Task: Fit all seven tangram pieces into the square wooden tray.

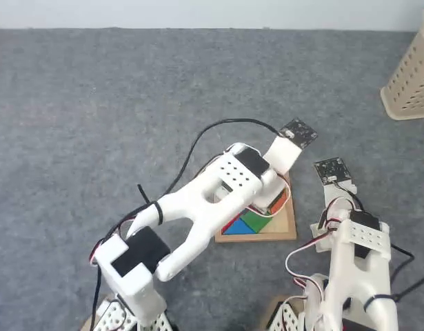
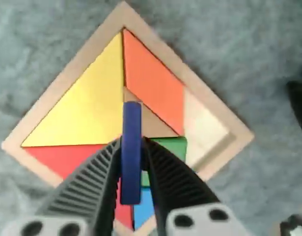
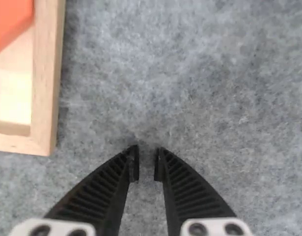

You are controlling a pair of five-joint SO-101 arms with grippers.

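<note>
My left gripper (image 2: 131,145) pinches a dark blue piece (image 2: 132,118) on edge between the pads, over the middle of the tray (image 2: 67,81). I cannot tell whether the piece touches the tray floor.

Under it, the yellow triangle (image 2: 87,108) and orange parallelogram (image 2: 151,78) lie edge to edge. A red piece (image 2: 67,157) runs along one of the yellow one's short sides, and one end of it goes behind my finger. A green piece (image 2: 168,145) and a light blue piece (image 2: 143,211) are each partly behind my fingers, so I cannot make out their outlines. Next to the orange and green pieces, one corner of the tray shows pale bare floor. A tan wedge (image 2: 153,123) lies just past the blue piece's far end. I cannot tell whether it is bare wood or a piece.

In the high view the tray sits right of centre in the lower half, on the grey carpet (image 1: 94,103). My left arm (image 1: 198,207) lies across the tray and covers most of it. Below the arm, blue, green and a thin orange strip show.

My right arm (image 1: 356,255) stands at the lower right of that view, just beside the tray. My right gripper (image 3: 147,160) is over carpet. Its jaws are drawn nearly together with a thin slit between them, and they hold nothing. A tray corner lies near it but apart, cut off at the frame edge.

A beige box (image 1: 411,76) at the upper right of the high view is also cut off.
</note>
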